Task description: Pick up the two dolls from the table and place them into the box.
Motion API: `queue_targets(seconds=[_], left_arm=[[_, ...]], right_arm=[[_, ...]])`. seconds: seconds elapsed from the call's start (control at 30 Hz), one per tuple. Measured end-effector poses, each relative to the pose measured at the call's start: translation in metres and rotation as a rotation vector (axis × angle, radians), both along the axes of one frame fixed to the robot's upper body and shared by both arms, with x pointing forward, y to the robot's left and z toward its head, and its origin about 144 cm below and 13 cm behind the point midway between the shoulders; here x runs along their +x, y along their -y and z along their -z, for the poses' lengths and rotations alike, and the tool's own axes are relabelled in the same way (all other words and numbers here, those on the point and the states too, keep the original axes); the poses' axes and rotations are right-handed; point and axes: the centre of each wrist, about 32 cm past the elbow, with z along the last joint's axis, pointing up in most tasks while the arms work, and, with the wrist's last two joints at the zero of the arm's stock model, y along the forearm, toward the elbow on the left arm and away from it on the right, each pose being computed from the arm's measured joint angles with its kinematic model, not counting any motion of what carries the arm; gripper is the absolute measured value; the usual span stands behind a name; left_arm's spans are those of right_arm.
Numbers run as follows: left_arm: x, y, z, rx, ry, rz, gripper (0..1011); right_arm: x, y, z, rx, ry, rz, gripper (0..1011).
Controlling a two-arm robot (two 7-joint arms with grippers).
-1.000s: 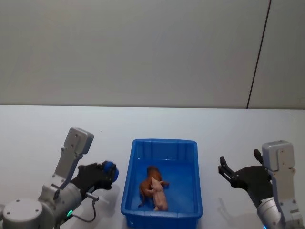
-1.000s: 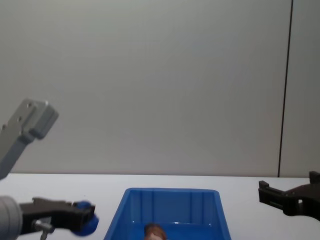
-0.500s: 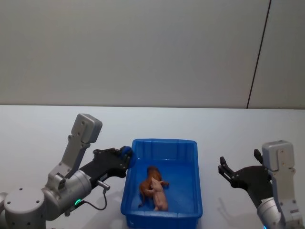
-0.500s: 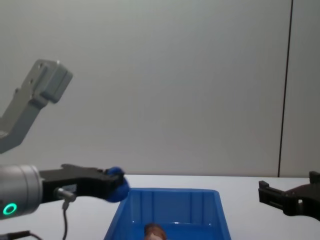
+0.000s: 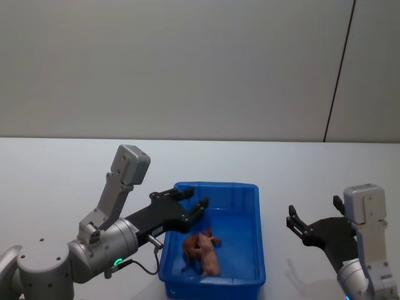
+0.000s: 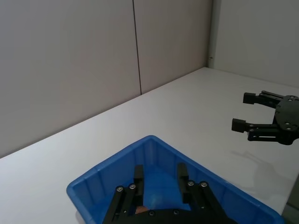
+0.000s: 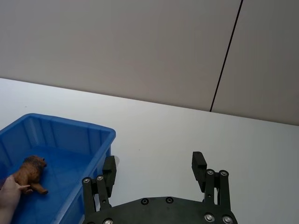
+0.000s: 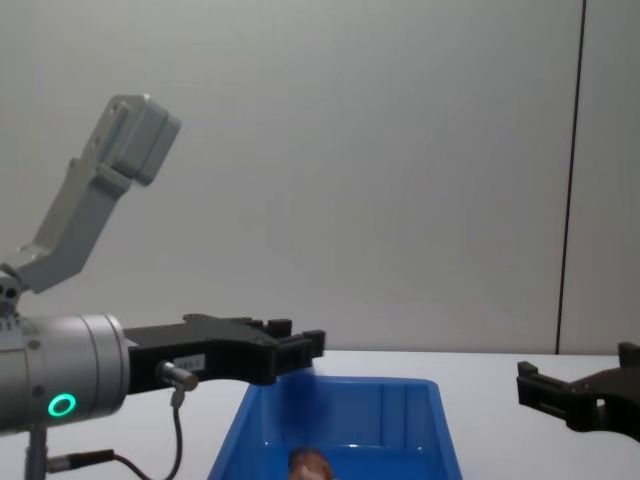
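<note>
Both dolls already lie in the box [image 5: 215, 240]: the reddish-brown doll [image 5: 194, 242] and the pale pink doll [image 5: 209, 259] rest touching each other on its blue floor, toward the near-left part. The left gripper [image 5: 190, 205] hangs over the box's left rim with its jaws apart and nothing between them (in the left wrist view the 2 fingers [image 6: 138, 176] frame bare blue floor). The right gripper [image 5: 299, 226] is parked above the table [image 5: 300, 169] to the right of the box, jaws apart and empty too. As I judge it, the placing step is done and this is the release end of it. The next move calls only for lifting the left arm clear of the rim without nudging the box
</note>
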Motion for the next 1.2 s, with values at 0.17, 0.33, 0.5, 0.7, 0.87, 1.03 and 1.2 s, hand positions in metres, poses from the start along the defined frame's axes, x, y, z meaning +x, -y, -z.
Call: queue_targets(seconds=[0.17,0.33,0.5,0.7,0.87,1.03,1.2], left_arm=[[0.0016,0.0026,0.0004,-0.011,-0.001,0.029,545],[0.0026,0.0045,0.0009,-0.018,-0.002,0.048,671],[0.0034,0.0059,0.0011,-0.024,-0.003,0.062,864],[0.0040,0.0069,0.0014,-0.028,-0.003,0.074,1000],[0.0044,0.0074,0.0014,-0.031,-0.003,0.079,1001],[0.0046,0.0077,0.0014,-0.032,-0.003,0.083,1001],[0.0046,0.0079,0.0015,-0.033,-0.003,0.085,1001]], right_arm=[[0.0000,0.0000,0.0000,0.000,0.000,0.000,1000],[0.0000,0.0000,0.0000,0.000,0.000,0.000,1001],[0.0000,0.0000,0.0000,0.000,0.000,0.000,1001],[0.0000,0.0000,0.0000,0.000,0.000,0.000,1001],[0.0000,0.0000,0.0000,0.000,0.000,0.000,1001],[0.0000,0.0000,0.0000,0.000,0.000,0.000,1001],[0.0000,0.0000,0.0000,0.000,0.000,0.000,1000]])
